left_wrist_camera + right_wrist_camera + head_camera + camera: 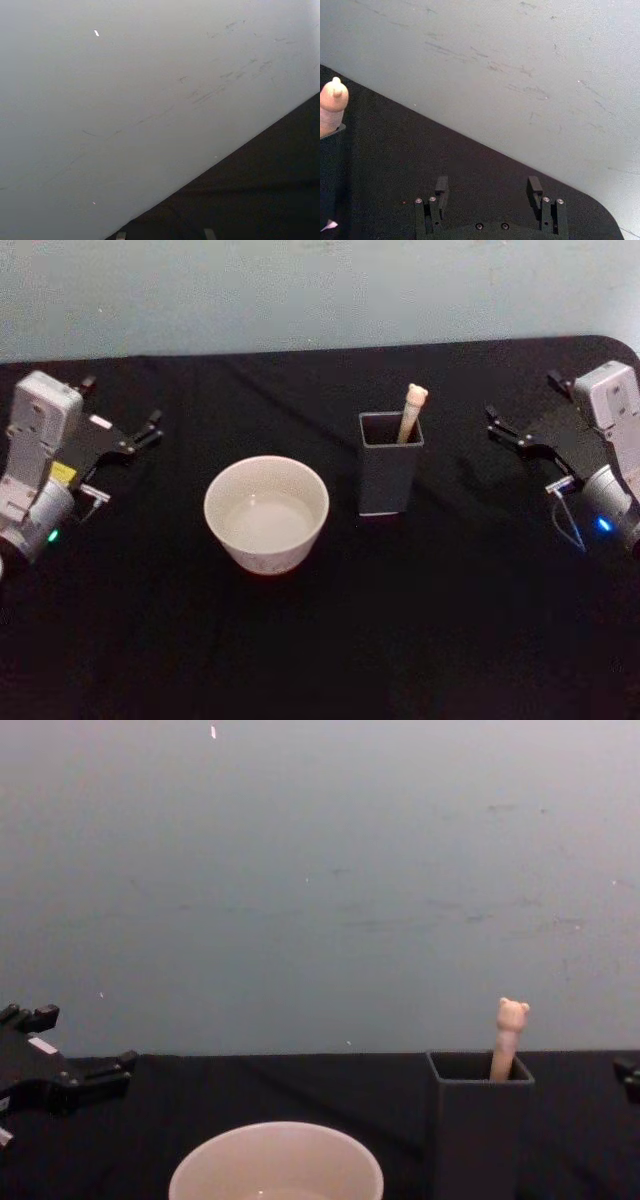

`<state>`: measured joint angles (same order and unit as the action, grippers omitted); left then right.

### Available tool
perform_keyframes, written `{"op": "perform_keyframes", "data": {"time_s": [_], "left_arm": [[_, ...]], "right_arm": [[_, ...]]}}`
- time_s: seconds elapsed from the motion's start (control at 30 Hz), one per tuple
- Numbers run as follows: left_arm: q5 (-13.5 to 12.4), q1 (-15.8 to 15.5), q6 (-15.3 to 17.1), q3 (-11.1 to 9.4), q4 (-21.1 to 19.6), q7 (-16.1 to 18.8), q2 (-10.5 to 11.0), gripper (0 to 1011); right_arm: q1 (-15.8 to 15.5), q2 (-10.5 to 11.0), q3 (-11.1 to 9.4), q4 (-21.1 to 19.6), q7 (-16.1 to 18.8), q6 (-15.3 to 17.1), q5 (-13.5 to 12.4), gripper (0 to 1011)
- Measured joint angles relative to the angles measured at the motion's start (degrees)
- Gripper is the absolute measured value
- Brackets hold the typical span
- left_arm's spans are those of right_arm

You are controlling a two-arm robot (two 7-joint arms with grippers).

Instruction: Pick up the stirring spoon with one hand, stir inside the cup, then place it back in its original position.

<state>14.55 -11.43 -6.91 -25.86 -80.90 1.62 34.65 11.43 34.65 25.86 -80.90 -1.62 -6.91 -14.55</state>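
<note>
the stirring spoon [412, 408] is being housed in the square holder [388, 480]; left gripper [153, 430] and right gripper [494, 425] fingers are being held apart, empty.

The wide round off-white cup [266, 512] is showing a plain surface. At its three o'clock, the tall dark grey square holder [388, 480] is carrying the slim spoon [411, 412], its beige bear-topped handle standing out against the black tablecloth [450, 620] and the pale grey-blue wall [300, 290].
</note>
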Motion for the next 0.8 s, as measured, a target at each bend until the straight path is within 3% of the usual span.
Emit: {"op": "perform_keyframes", "data": {"time_s": [0.8], "left_arm": [[0.0,0.0,0.0,0.0,0.0,0.0,0.0,1001]], "right_arm": [[0.0,0.0,0.0,0.0,0.0,0.0,0.0,1000]]}}
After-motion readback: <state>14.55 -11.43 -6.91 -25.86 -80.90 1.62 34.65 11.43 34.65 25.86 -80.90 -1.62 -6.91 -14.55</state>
